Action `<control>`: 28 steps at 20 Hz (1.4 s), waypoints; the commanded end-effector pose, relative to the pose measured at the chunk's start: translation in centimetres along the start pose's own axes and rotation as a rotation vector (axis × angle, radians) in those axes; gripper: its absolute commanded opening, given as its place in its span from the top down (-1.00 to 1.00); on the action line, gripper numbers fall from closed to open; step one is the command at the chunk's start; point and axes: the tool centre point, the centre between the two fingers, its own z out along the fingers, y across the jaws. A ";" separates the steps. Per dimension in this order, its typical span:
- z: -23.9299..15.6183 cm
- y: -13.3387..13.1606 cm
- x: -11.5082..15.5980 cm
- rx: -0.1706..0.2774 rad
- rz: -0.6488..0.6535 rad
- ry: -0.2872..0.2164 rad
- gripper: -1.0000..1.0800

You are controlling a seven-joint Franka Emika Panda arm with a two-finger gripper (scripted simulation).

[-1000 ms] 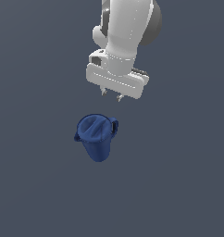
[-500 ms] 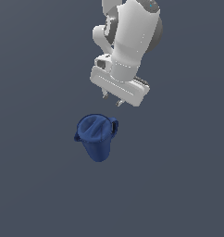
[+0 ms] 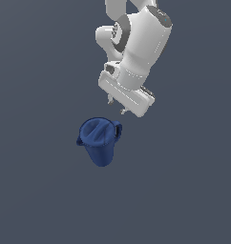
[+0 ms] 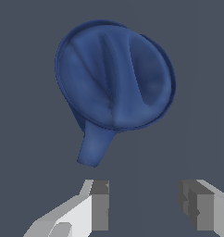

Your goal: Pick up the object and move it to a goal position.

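Observation:
The object is a dark blue pitcher (image 3: 99, 139) standing on the grey floor, with its handle toward the exterior view's right and a small spout toward the left. In the wrist view the pitcher (image 4: 115, 83) shows from above, its mouth covered by a round lid and its handle sticking out toward the fingers. My white gripper (image 3: 116, 106) hangs above the pitcher and a little to the exterior view's right, tilted, clear of it. It is open, with nothing between the fingers (image 4: 99, 203). The gripper (image 4: 144, 203) has a wide gap.
A flat dark grey floor (image 3: 36, 190) spreads all around. The white arm (image 3: 136, 43) rises from the gripper toward the top of the exterior view.
The arm has swung and tilted, and the gripper has shifted slightly toward the exterior view's right. The pitcher has stayed where it was.

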 end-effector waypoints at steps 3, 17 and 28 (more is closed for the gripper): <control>0.6 -0.5 0.0 -0.018 0.071 0.032 -0.23; 2.2 -2.3 -0.3 -0.046 0.284 0.137 -0.23; 3.3 -3.8 -0.6 -0.037 0.444 0.223 -0.23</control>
